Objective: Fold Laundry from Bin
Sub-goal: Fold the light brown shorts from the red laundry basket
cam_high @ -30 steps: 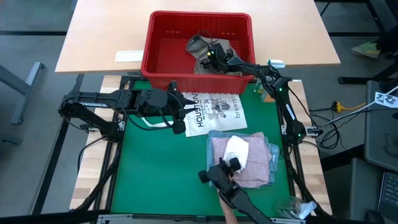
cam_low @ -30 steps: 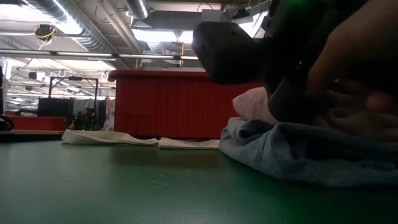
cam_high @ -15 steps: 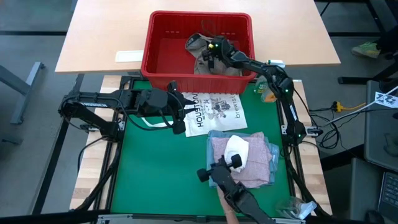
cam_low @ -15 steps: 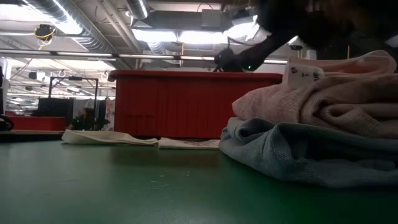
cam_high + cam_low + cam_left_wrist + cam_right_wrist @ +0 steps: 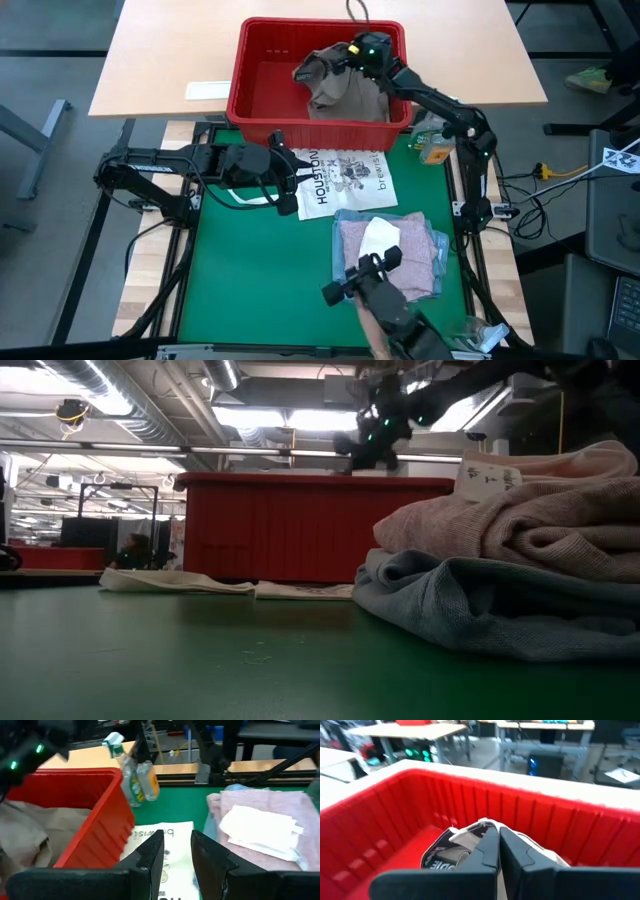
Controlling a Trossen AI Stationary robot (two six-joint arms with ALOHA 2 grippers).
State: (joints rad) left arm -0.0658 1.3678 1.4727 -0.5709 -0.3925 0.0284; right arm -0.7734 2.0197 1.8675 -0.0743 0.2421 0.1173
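While my right gripper (image 5: 352, 57) hangs over the bin (image 5: 262, 95), its 2 fingers are pinched tight on the khaki-grey garment (image 5: 335, 88), which drapes into the bin. My left gripper (image 5: 290, 182) rests partly parted over the tote bag (image 5: 350, 178), holding nothing. The folded pink and blue laundry (image 5: 410, 265) lies on the green mat (image 5: 250, 270).

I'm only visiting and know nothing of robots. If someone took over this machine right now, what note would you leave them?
Right gripper: shut on the khaki-grey garment, over the red bin.
Left gripper: waiting, fingers apart, empty, at the white tote bag.
Done: pink garment stacked on the light blue one on the green mat, white piece on top.
Left: bring the khaki-grey garment to the mat and fold it.
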